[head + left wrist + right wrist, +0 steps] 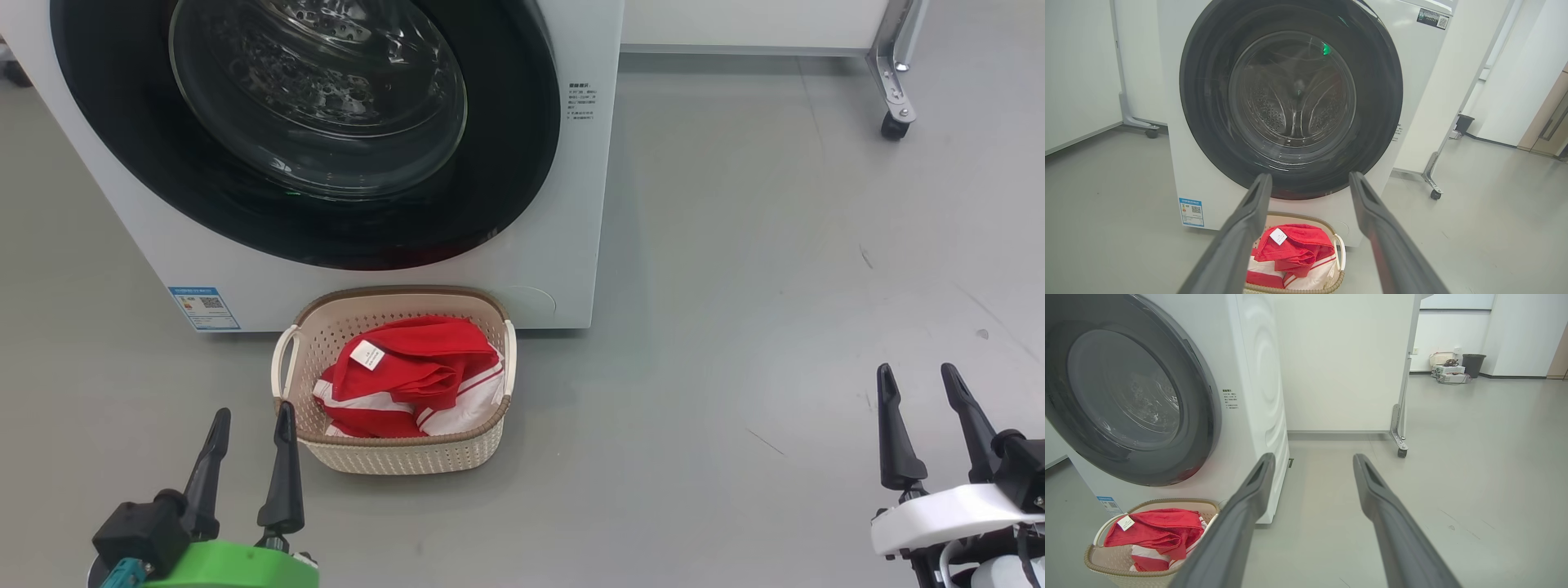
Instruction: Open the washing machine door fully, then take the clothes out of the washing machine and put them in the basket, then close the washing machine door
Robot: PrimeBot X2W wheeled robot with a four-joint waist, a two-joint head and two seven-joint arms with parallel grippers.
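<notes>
Evidently released and empty, the left gripper [254,410] hovers just beside the basket [392,291], the right gripper [915,369] well apart. The clothes [416,359] lie inside it, and the washing machine door [490,204] looks shut. Keep both arms clear and check it latched.

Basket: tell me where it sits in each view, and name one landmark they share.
Head view: basket lower centre, slightly left, before the washing machine.
Left wrist view: basket bottom centre, framed by the left end effector.
Right wrist view: basket bottom left corner.
Shared landmark: blue sticker low on the machine's front.
</notes>
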